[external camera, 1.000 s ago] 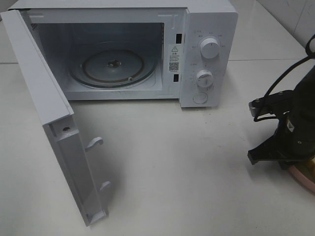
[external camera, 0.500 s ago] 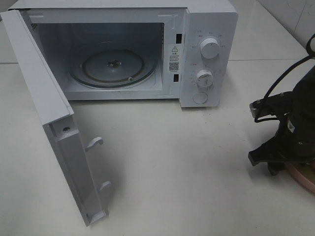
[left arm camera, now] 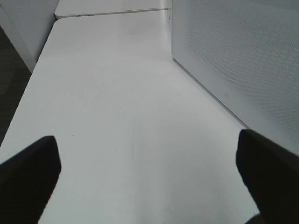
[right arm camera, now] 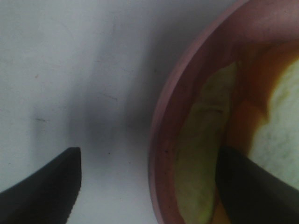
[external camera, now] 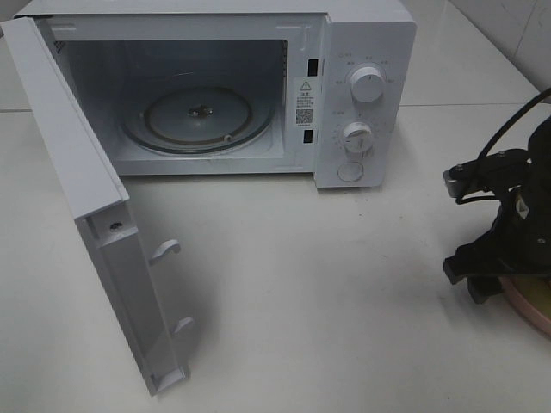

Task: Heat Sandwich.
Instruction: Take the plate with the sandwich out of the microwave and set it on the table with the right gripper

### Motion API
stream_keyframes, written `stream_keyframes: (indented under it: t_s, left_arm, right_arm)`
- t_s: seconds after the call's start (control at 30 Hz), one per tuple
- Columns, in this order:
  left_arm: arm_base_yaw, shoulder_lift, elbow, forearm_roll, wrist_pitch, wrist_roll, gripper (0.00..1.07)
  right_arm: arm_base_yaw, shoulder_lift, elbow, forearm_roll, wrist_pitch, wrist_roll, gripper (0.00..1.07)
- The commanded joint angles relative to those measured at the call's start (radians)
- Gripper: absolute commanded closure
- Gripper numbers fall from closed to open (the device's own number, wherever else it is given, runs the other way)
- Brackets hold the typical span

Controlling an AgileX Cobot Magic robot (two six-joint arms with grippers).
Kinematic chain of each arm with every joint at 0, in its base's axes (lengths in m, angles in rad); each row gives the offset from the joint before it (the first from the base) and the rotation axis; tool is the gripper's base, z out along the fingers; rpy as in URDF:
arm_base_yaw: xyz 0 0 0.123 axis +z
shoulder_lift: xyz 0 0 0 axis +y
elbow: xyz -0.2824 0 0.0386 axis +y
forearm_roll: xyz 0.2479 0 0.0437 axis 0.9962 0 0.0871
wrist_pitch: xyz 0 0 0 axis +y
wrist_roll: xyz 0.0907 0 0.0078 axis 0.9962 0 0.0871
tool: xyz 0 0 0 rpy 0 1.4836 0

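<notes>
The right gripper (right arm camera: 147, 179) straddles the pink plate's (right arm camera: 161, 140) rim beside the sandwich (right arm camera: 201, 154), jaws spread; the left gripper (left arm camera: 149, 172) is spread wide over the bench (left arm camera: 117, 116).

We note a white table (external camera: 344, 292) carrying a pink plate (external camera: 529, 311) at its right edge.
</notes>
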Motion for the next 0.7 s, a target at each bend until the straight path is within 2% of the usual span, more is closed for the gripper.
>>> stream_keyframes:
  t_s: [0.03,0.4,0.7]
  left_arm:
    - [-0.006,-0.016,0.003,0.002,-0.007,-0.001,0.09]
    - [-0.006,-0.016,0.003,0.002,-0.007,-0.001,0.09]
    - [-0.006,-0.016,0.003,0.002,-0.007,-0.001,0.09]
  right_arm:
    - [-0.002,-0.058,-0.008,0.034,0.046,-0.051,0.31]
    - [-0.002,-0.233,-0.008,0.12,0.173,-0.114,0.31]
    - [-0.002,-0.445,-0.008,0.204,0.294,-0.184,0.31]
